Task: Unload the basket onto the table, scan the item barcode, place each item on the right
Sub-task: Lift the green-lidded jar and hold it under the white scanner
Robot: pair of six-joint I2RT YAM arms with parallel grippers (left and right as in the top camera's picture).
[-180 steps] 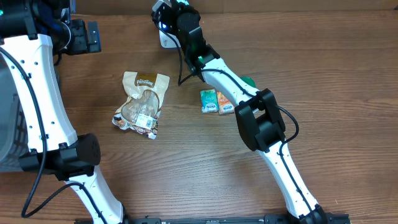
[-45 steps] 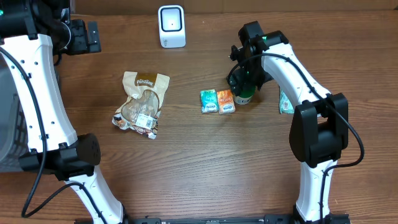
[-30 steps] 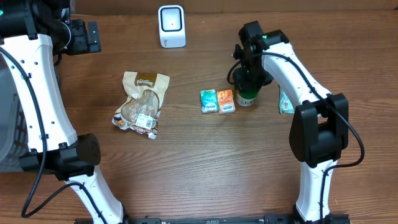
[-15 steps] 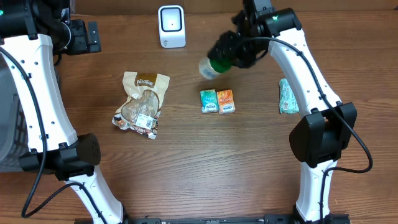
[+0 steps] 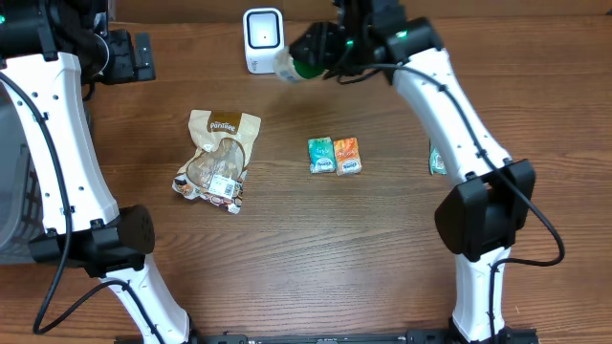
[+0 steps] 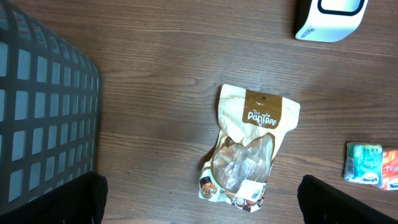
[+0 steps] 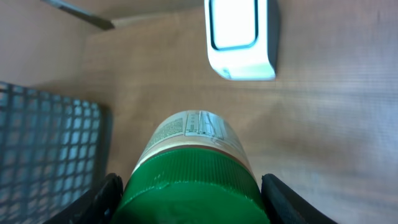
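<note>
The right arm (image 5: 445,100) holds a bottle (image 5: 295,65) in the air at the 12 o'clock edge of the tabletop (image 5: 287,248). Its jaws are clamped on the bottle, one on either side of the green cap (image 7: 196,186). The bottle hangs just off the scanner (image 5: 263,40), at about 4 o'clock from it. In the right wrist view its far end points toward the scanner's window and a printed label shows on its upper side. Whether that label carries the barcode, or faces the window, I cannot tell.

So the pickup looks done and the approach is still under way. What seems left after that is turning the code toward the window for a read, then setting the bottle down.

The left jaws stand wide apart and empty at 10 o'clock, above the snack pouch (image 6: 255,155) and beside the basket (image 6: 43,106). Two small packets (image 5: 335,155) lie near the middle of the tabletop, untouched.
</note>
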